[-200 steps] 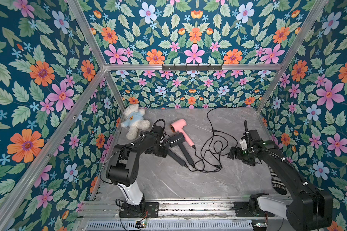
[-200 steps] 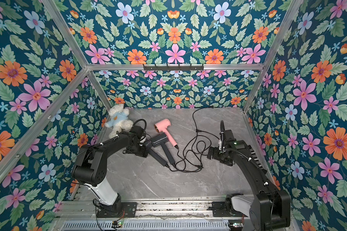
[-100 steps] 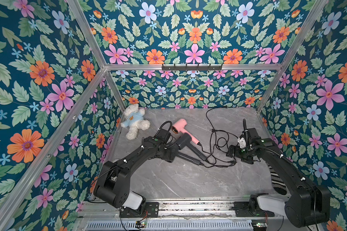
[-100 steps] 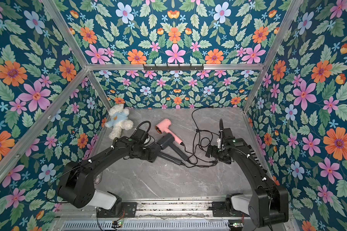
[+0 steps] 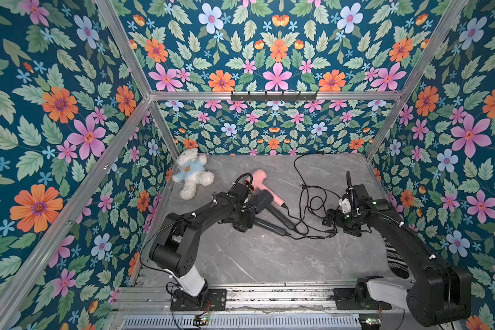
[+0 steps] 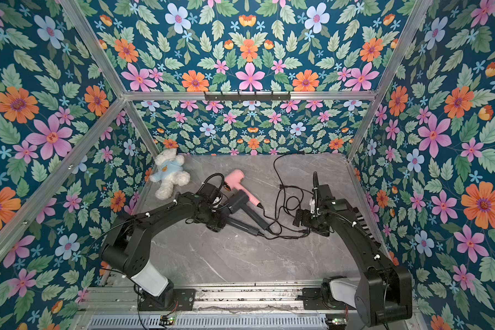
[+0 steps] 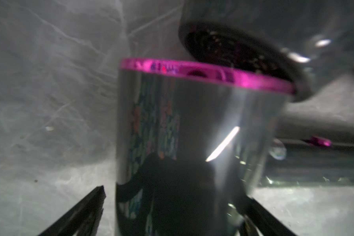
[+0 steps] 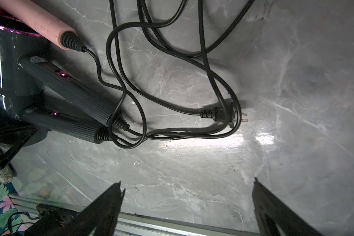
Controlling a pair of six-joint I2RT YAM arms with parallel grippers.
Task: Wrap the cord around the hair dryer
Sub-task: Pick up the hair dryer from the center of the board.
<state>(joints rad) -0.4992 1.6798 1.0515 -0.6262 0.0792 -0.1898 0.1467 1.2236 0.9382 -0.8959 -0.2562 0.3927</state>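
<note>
Dragged rightward since a second ago: glossy dark hair dryer (image 7: 192, 122), round barrel inside the released left claw (image 7: 174, 193). Right claw (image 8: 187, 181) gaping over slack black cord (image 8: 182, 133) on veined counter (image 8: 192, 163).

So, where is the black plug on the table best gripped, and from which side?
Best take the plug by its ribbed neck, from above, jaws across its width. It lies flat on the table, and a cord loop crosses its wider head.

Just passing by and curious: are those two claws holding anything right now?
Left gripper: open, straddling a dark hair dryer.
Right gripper: open, holding nothing.
</note>
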